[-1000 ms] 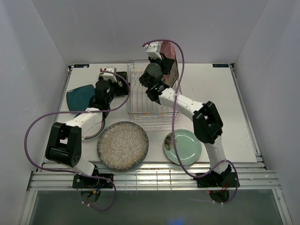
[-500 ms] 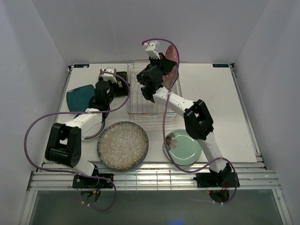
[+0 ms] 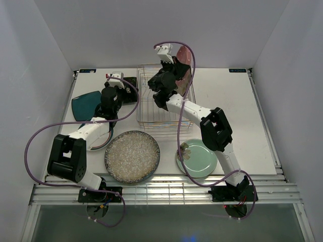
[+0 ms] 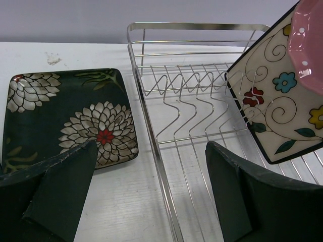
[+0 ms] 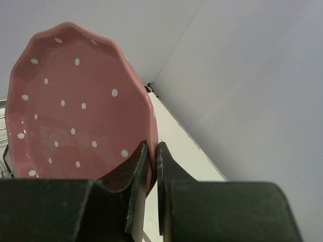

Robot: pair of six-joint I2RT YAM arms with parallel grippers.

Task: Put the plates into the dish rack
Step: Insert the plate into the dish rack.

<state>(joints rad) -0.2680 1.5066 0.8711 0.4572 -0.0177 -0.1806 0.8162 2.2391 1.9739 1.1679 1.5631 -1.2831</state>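
Your right gripper (image 5: 151, 151) pinches the pink dotted plate (image 5: 75, 106) by its rim, above the far right end of the dish rack (image 4: 192, 101). Your left gripper (image 4: 150, 150) gapes wide over the black floral plate (image 4: 60, 111), left of the rack.

- We've got a white table (image 3: 227, 101) boxed in by 3 plain white walls (image 3: 101, 30).
- Soft even light, metal rail (image 3: 166, 194) along our near edge.
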